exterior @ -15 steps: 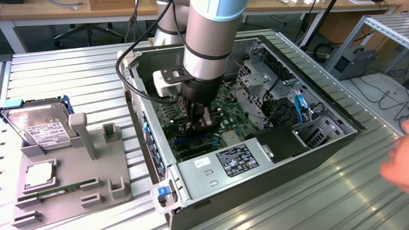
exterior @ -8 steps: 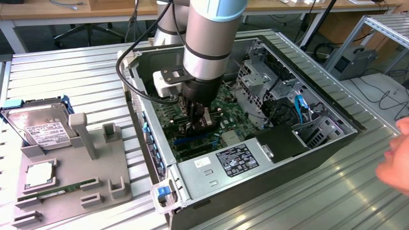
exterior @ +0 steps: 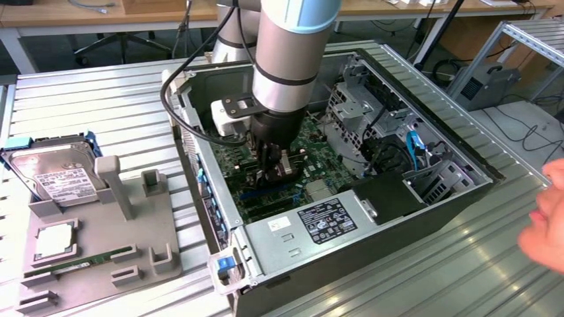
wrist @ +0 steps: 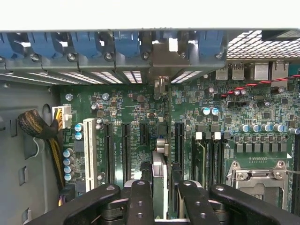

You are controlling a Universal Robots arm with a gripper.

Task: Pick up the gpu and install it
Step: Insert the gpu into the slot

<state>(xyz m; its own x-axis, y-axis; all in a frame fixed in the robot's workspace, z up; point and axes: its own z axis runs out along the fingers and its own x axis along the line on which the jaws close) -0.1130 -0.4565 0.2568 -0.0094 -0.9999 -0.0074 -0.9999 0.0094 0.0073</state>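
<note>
GPU [wrist: 159, 180] stands on edge, long axis along the motherboard [wrist: 140, 112] slots, clamped between the gripper [wrist: 159, 206] fingers.

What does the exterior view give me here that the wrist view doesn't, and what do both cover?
Exterior alone: the arm reaching down into the open computer case, a hard drive and RAM stick on the grey holder, and a person's hand at the right edge. Wrist alone: a clear view of the CPU socket. Both: some expansion slots, the blue rear latches and the gripper holding the gpu edge-on over the motherboard.
</note>
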